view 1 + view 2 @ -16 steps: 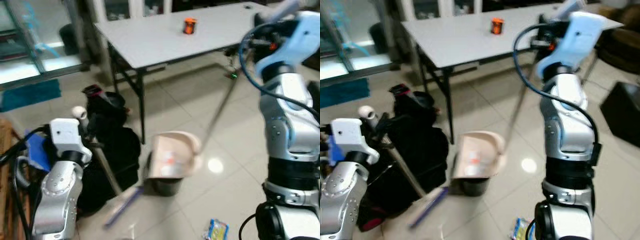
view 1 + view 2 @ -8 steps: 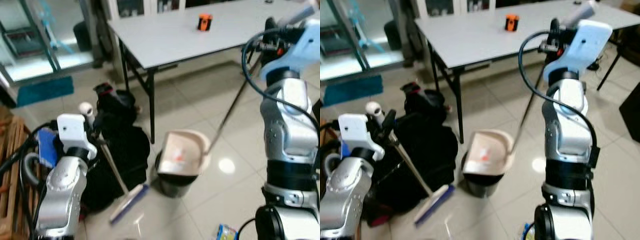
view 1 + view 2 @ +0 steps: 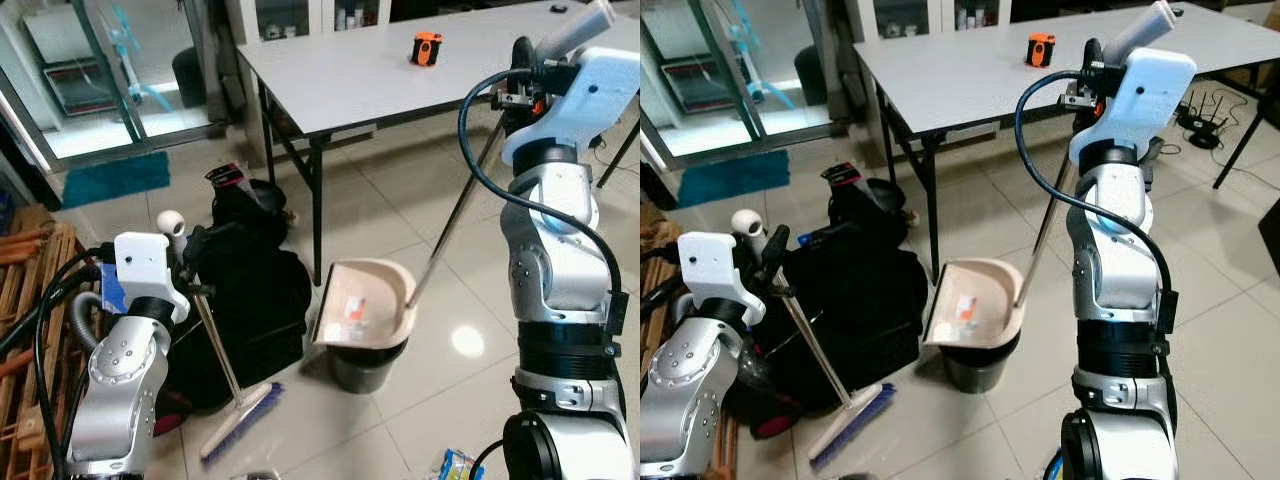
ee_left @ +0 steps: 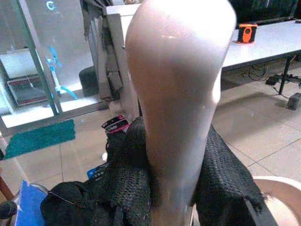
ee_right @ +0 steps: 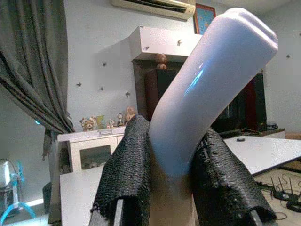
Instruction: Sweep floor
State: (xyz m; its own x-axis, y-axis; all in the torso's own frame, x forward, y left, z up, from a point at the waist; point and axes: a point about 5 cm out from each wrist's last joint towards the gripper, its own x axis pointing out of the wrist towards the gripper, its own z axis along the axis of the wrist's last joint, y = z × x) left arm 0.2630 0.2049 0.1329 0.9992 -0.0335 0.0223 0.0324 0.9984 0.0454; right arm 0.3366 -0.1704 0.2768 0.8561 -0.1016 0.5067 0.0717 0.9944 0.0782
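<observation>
Beige dustpan (image 3: 362,305) overhangs bin (image 3: 365,362) rim; broom (image 3: 228,378) beside.

Head stereo pair looks forward and down from robot height; both share the grey rectangular table (image 3: 340,70) at top and the beige plastic dustpan (image 3: 362,305) at centre. Left wrist cam sits very close behind a pale cream handle (image 4: 181,94), table behind. Right wrist cam faces up along a white curved handle (image 5: 211,89).

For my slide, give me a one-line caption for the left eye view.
Right gripper tips the dustpan over a black bin; left gripper holds the broom.
</observation>
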